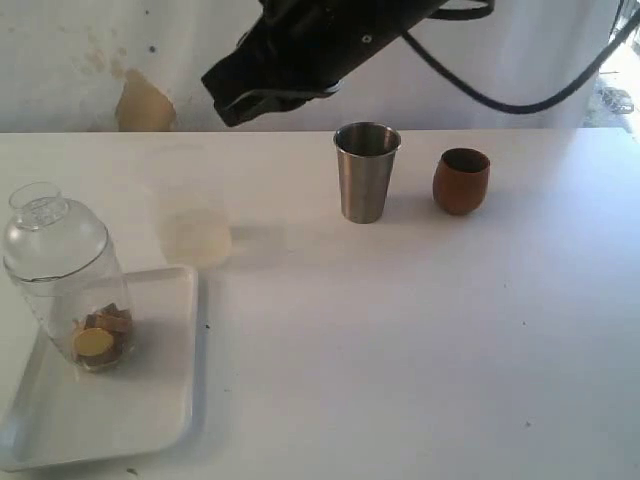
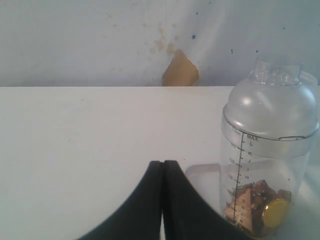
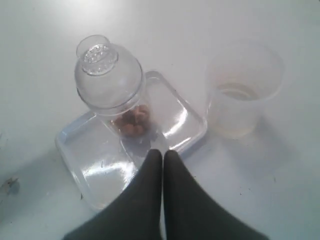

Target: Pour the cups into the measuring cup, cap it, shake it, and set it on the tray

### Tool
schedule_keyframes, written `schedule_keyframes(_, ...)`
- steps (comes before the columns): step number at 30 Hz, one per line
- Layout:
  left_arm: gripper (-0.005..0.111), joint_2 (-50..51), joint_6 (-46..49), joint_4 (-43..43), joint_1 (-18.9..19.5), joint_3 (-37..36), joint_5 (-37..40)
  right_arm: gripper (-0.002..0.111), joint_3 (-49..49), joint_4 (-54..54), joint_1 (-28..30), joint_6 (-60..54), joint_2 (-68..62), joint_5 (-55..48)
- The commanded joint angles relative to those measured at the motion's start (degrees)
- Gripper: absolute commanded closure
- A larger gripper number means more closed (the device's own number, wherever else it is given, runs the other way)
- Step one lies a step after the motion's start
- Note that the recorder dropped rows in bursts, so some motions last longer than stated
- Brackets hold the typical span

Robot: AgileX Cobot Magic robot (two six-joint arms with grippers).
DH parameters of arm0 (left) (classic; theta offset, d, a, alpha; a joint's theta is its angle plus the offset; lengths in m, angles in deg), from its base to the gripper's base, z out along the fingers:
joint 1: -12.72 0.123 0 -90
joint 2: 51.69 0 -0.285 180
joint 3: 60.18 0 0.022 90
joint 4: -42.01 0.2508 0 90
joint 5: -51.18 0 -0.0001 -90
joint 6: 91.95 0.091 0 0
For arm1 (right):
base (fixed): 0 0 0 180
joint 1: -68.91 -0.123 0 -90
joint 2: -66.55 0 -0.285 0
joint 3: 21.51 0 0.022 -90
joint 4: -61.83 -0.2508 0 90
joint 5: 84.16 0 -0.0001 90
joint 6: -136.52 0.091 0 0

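The measuring cup (image 1: 65, 285) (image 2: 265, 170) (image 3: 125, 107) stands upright on the white tray (image 1: 150, 400) (image 3: 100, 175) at the front left. A clear dome lid (image 1: 50, 225) (image 2: 272, 102) caps it, and brown pieces with a yellow disc lie in its bottom. The steel tumbler (image 1: 366, 172) and the brown wooden cup (image 1: 461, 181) stand upright side by side at the back. My right gripper (image 1: 228, 103) (image 3: 163, 152) hangs high over the table, shut and empty, looking down on the tray. My left gripper (image 2: 163, 162) is shut and empty, well above the table beside the tray, apart from the measuring cup.
A translucent plastic cup (image 1: 200, 235) (image 3: 243, 92) stands just beyond the tray's far corner. A white wall with a brown patch (image 1: 145, 105) (image 2: 180, 70) runs behind the table's back edge. Black cables hang from the right arm at the top right.
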Motion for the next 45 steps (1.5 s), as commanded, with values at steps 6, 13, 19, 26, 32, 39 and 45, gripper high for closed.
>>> schedule_keyframes(6,0.107,-0.3,0.0,0.0,-0.3,-0.3,0.0,0.108,-14.3,-0.9,1.1,2.7,16.0,20.4)
schedule_keyframes(13,0.107,-0.3,0.0,0.0,-0.3,-0.3,0.0,0.108,-29.9,-0.9,1.1,2.7,33.4,35.1)
schedule_keyframes(19,0.107,-0.3,0.0,0.0,-0.3,-0.3,0.0,0.108,-38.9,-0.9,1.1,2.8,47.6,38.2)
schedule_keyframes(26,0.107,-0.3,0.0,0.0,-0.3,-0.3,0.0,0.108,-45.6,-1.0,1.1,3.5,62.5,37.5)
schedule_keyframes(32,0.107,-0.3,0.0,0.0,-0.3,-0.3,0.0,0.108,-46.9,-0.9,1.1,4.6,71.3,31.3)
schedule_keyframes(39,0.107,-0.3,0.0,0.0,-0.3,-0.3,0.0,0.108,-46.9,-0.9,1.1,4.6,78.1,30.0)
schedule_keyframes(45,0.107,-0.3,0.0,0.0,-0.3,-0.3,0.0,0.108,-46.9,-0.9,1.1,4.6,81.2,30.0)
